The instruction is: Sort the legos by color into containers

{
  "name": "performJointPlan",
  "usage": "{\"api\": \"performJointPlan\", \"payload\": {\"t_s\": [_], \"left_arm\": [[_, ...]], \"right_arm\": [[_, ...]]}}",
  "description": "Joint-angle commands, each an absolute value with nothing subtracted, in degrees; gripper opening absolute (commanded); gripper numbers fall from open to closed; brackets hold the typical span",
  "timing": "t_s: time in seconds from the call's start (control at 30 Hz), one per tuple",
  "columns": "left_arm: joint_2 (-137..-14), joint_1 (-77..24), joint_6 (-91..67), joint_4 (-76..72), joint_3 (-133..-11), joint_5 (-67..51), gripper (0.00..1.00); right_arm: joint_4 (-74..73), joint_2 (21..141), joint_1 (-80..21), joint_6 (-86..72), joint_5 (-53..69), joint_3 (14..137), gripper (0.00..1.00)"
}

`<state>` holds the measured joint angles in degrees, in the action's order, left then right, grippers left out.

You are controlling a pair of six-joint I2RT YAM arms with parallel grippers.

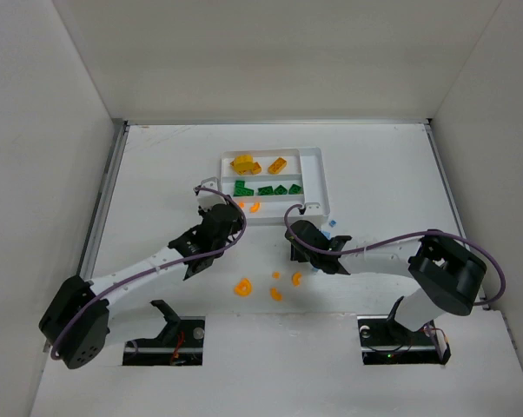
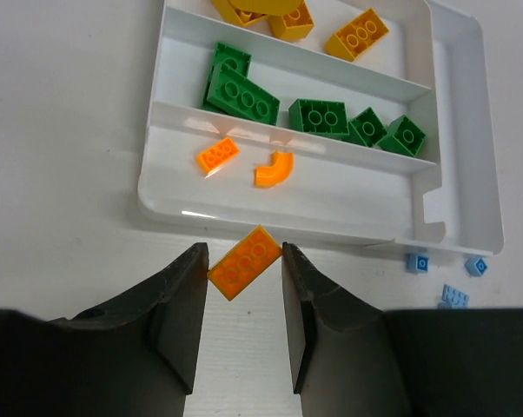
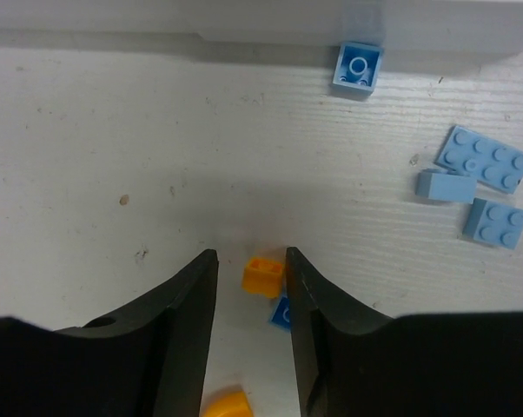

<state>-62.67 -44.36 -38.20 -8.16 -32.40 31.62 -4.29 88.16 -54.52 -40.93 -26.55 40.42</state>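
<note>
Sorting check: my left gripper (image 2: 242, 257) is clamped on an orange brick (image 2: 244, 263); my right gripper (image 3: 251, 257) is parted over loose pieces.

I hold the orange brick crosswise between both fingers, just short of the near rim of the white tray (image 2: 270, 228). In the tray, the far slot holds yellow-amber bricks (image 2: 357, 33) and the middle slot holds green bricks (image 2: 318, 115). The near slot holds a small orange brick (image 2: 218, 154) and an orange curved piece (image 2: 274, 168). Pale blue pieces (image 2: 457, 295) lie on the table (image 2: 62, 174) just off the tray's near right corner. Between my right fingers a small orange piece (image 3: 263, 276) sits on the table, with a blue piece (image 3: 281, 313) touching it. More orange bits (image 1: 242, 286) lie between my arms.
</note>
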Motion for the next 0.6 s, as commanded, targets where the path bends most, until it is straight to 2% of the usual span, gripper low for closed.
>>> {"api": "performJointPlan", "payload": {"t_s": [0.0,0.2,0.57], "left_arm": [[-66.43,-42.76,-35.33,-12.57,-36.2,30.24,0.12],[-76.62,-39.69,-34.46,-15.64,-40.6,29.09,0.13],[-89.03,-36.87,-32.08,-17.31,-47.28,28.74,0.15]], "right_arm": [[-4.57,88.24,-55.32,-40.95,-27.33,42.1,0.41],[-4.13,87.28,-55.33,-41.22,-27.25,41.13,0.3],[-3.52,83.59,-55.41,-40.96,-27.51,40.61,0.28]]}}
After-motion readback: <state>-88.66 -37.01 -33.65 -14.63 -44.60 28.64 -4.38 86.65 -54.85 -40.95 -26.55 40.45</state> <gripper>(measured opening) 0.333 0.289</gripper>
